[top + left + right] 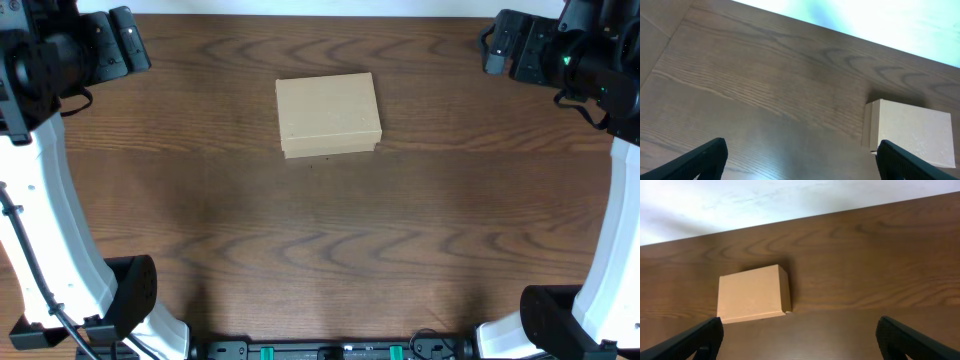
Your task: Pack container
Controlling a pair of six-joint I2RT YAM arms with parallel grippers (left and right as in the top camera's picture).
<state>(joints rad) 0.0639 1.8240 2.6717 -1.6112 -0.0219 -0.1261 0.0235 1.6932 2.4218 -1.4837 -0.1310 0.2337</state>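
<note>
wood-grain table [200, 180], closed rectangular tan cardboard box [328, 113], contents hidden, left gripper [805, 162] and right gripper [800, 340] spread apart, empty

**Dark wood-grain desk and its pale surround**

The desk [320, 230] is a dark brown board with bold looping grain that runs side to side in long arches and ovals. The tone is uneven: a darker, shadowed patch sits left of centre, and the band toward the far edge is lighter. In the left wrist view the near part of the board carries a soft, pale sheen. Beyond the far edge lies a pale, whitish backdrop [790, 200], blurred and featureless. Past the desk's left far corner in the left wrist view, a plainer brown surface [655, 30] shows, crossed by a thin seam. A black rail [330, 351] with small green fittings runs along the middle of the near edge.
</note>
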